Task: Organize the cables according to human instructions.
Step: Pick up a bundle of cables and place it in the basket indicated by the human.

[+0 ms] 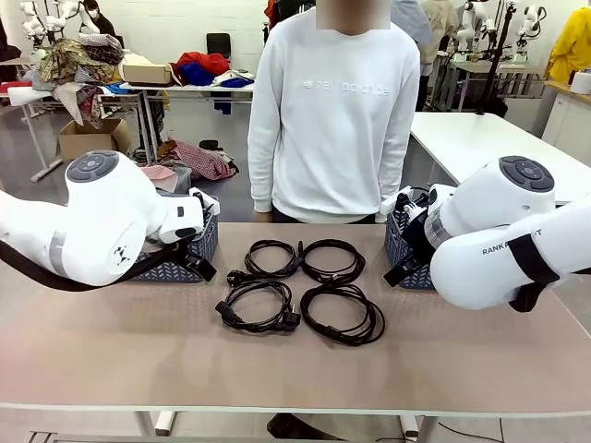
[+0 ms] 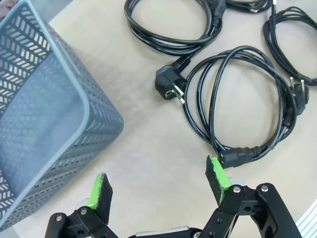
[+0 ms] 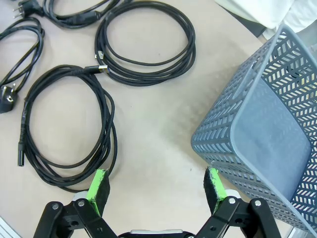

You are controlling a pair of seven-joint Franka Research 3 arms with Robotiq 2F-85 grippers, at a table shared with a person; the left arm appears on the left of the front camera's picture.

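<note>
Four coiled black cables lie in a two-by-two group mid-table: far left [image 1: 271, 257], far right [image 1: 332, 260], near left [image 1: 259, 306], near right [image 1: 343, 314]. My left gripper [image 2: 158, 181] hangs open over bare table, between a grey basket [image 2: 44, 114] and the nearest coil's connector [image 2: 237, 156]; a round plug [image 2: 167, 87] lies just beyond. My right gripper [image 3: 156, 184] is also open and holds nothing. It hovers between a large coil [image 3: 110, 134] and the other grey basket [image 3: 262, 124], with a second coil [image 3: 190, 49] farther off.
A person in a white sweatshirt [image 1: 337, 111] stands at the far edge, hands out of sight. The left basket [image 1: 189, 257] and the right basket [image 1: 406, 254] flank the cables. Both white arms crowd the table's sides; the near half of the table [image 1: 295, 378] is bare.
</note>
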